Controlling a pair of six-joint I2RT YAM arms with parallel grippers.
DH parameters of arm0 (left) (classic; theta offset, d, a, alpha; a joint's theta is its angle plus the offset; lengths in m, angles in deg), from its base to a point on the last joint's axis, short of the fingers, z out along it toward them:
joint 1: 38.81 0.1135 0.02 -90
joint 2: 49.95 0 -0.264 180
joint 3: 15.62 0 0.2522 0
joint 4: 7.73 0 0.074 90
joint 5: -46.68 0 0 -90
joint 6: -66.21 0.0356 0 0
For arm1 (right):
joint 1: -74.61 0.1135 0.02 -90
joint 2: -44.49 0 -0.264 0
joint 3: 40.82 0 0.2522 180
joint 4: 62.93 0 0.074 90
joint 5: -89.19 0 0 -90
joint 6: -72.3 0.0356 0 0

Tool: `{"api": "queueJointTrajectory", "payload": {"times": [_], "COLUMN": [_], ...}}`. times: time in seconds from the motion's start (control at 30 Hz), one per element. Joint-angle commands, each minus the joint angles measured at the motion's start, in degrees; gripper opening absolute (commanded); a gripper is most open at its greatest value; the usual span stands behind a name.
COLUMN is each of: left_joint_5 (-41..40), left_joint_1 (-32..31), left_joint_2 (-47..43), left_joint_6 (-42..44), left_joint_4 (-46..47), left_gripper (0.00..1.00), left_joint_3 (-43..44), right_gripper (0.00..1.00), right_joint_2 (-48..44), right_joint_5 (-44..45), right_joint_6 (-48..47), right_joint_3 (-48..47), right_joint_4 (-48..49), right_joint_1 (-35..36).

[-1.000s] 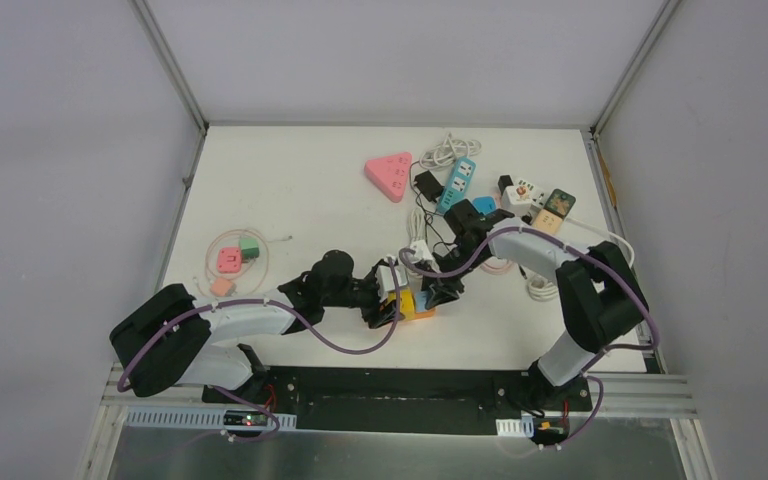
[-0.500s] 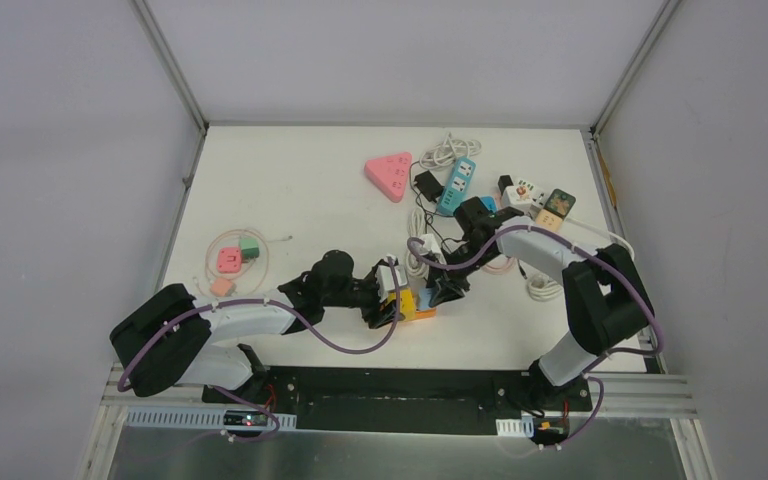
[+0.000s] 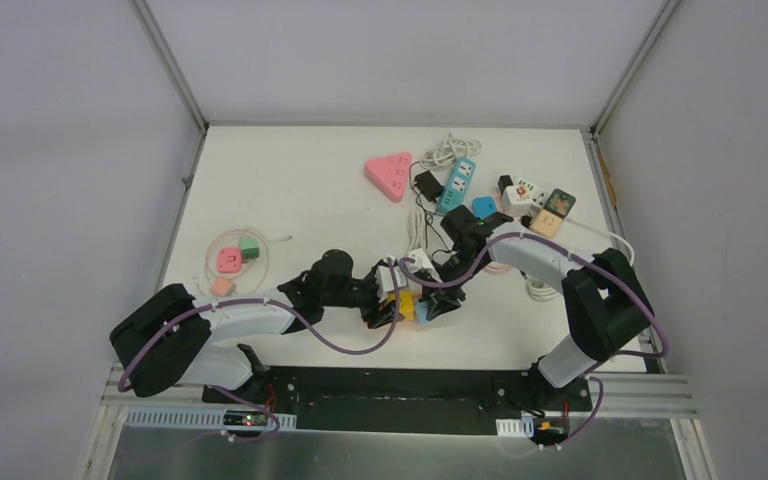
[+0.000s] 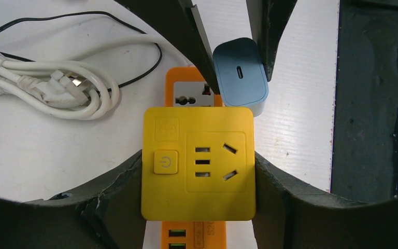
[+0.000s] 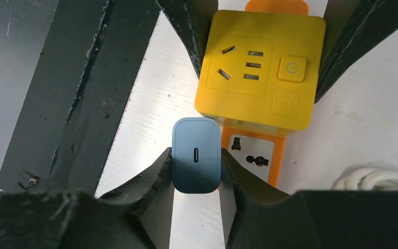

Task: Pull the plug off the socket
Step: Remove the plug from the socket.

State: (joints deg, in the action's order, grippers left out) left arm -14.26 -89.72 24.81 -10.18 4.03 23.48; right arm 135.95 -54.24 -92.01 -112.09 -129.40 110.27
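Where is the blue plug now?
In the right wrist view the blue plug is clamped in the right gripper, left of the orange power strip and below the yellow socket cube.

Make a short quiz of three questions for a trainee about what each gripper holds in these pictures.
1. Which thing is clamped between the fingers of the right gripper?
A) white cable
B) blue charger
C) pink triangular strip

2. True or false: the left gripper holds nothing.

3. Fill the gap: the yellow socket cube sits on top of the ____ power strip.

Key
1. B
2. False: its fingers press on both sides of the yellow socket cube.
3. orange
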Motion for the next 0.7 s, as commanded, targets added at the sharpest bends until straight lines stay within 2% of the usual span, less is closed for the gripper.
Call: {"api": "queueJointTrajectory", "payload": {"times": [0.0,0.27,0.37,0.5,0.67], "left_joint_5": [-1.26,-4.34,-6.64,-9.86,-11.02], "left_joint_1": [0.21,0.23,0.21,0.13,0.18], "left_joint_2": [0.91,1.04,0.87,-0.02,-1.12], "left_joint_6": [0.58,-1.56,-3.69,-6.73,-7.65], "left_joint_4": [-1.23,-1.10,-0.56,0.14,0.33], "left_gripper": [0.00,0.02,0.24,0.47,0.64], "left_joint_3": [-0.11,0.38,0.34,0.31,0.75], "right_gripper": [0.00,0.00,0.00,0.00,0.00], "right_joint_2": [-2.63,-2.85,-2.54,-1.82,-1.27], "right_joint_5": [-3.22,-2.76,-2.48,-2.60,-3.14], "right_joint_6": [-2.69,-12.06,-13.41,-14.28,-13.84], "right_joint_3": [-2.87,-9.56,-11.30,-12.75,-13.86], "right_joint_4": [-2.47,-19.19,-23.27,-26.02,-27.14], "right_joint_1": [-0.19,-5.34,-6.98,-8.41,-8.93]}}
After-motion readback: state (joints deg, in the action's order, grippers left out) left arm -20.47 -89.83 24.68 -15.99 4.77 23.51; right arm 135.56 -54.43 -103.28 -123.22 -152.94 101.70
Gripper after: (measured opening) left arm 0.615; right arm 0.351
